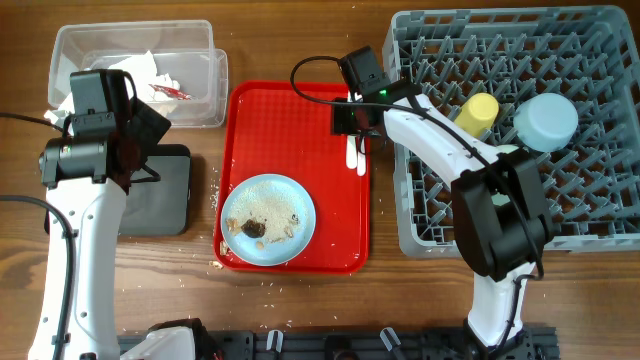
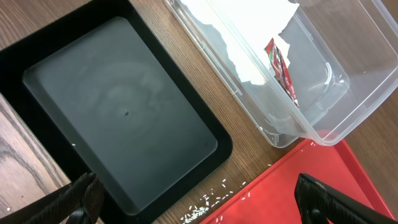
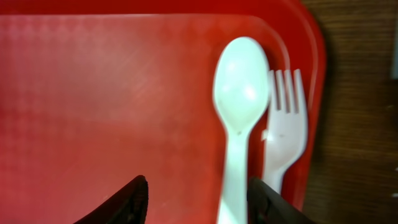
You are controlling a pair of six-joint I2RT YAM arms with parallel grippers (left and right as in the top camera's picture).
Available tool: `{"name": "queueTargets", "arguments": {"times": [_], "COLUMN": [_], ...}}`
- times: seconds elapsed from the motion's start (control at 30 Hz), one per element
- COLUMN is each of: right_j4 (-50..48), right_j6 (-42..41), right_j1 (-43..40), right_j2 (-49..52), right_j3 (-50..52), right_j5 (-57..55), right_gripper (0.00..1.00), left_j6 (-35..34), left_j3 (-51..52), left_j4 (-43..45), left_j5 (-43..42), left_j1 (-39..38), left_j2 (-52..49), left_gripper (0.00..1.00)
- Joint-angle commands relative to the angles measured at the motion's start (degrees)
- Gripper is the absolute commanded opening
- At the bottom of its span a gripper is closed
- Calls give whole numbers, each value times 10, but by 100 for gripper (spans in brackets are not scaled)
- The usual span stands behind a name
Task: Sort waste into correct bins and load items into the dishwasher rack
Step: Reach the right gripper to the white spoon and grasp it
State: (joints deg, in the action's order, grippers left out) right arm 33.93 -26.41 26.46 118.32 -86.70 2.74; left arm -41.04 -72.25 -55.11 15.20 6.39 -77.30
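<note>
The crumpled white napkin (image 1: 140,68) and red wrapper (image 2: 281,68) lie in the clear tub (image 1: 195,95). The black tray (image 2: 118,106) sits in front of it and holds nothing. My left gripper (image 2: 199,205) is open and empty, above the black tray. A light blue plate (image 1: 268,218) with rice and brown lumps sits on the red tray (image 1: 295,120). My right gripper (image 3: 196,202) is open just above the white spoon (image 3: 239,93), whose handle runs beside the right finger. The yellow cup (image 1: 478,115) and a pale blue round dish (image 1: 546,120) are in the grey rack (image 1: 590,210).
A white plastic fork (image 3: 283,130) lies right beside the spoon at the red tray's right rim. Rice grains (image 2: 208,202) are scattered on the wooden table between the black tray and the red tray. The rack stands close to the red tray's right edge.
</note>
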Motion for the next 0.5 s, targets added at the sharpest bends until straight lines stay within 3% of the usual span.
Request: {"name": "queueTargets", "arguments": {"times": [0.0,0.47], "right_j4": [-10,-18], "right_j6": [27,37], "right_j1": [2,49], "right_j2": [34,69], "right_j3": [-12,-11], "right_j5": [-54,-65], "right_gripper": [51,47], "left_j6": [3,2], "left_j3": [0,0], "left_j4": [0,0], "left_j5": [14,14], "left_j1": [2,2], "left_j2": [4,4], "left_gripper": [100,100]}}
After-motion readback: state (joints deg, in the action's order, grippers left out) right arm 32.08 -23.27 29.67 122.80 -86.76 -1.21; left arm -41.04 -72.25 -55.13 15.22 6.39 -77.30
